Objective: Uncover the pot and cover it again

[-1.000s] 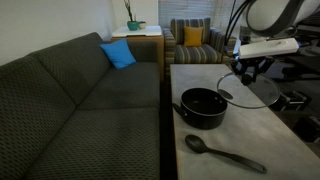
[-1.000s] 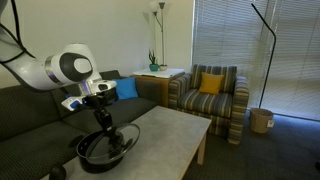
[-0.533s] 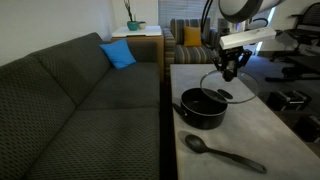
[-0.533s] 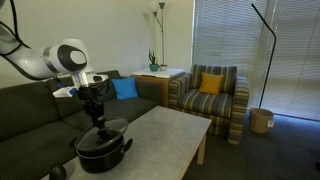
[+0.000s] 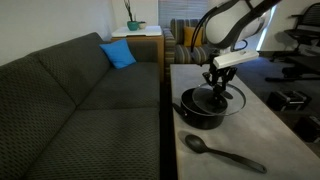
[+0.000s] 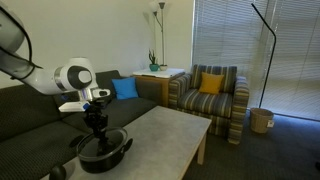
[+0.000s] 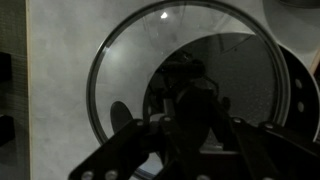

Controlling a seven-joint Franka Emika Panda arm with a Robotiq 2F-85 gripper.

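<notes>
Step 2, covering, judged | Gripper [image 5: 216,88] is clenching the glass lid [image 5: 234,102] by its knob, holding it just above the pot [image 5: 198,110], offset right | Pot is sitting on table [image 5: 270,140], left side | Next: centring, lowering, releasing.

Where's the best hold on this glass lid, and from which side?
At its centre, from straight above: the lid is a wide, thin glass disc lying roughly level, so its rim offers little hold. The gripper has its jaws partly open, gripping the knob there.
</notes>
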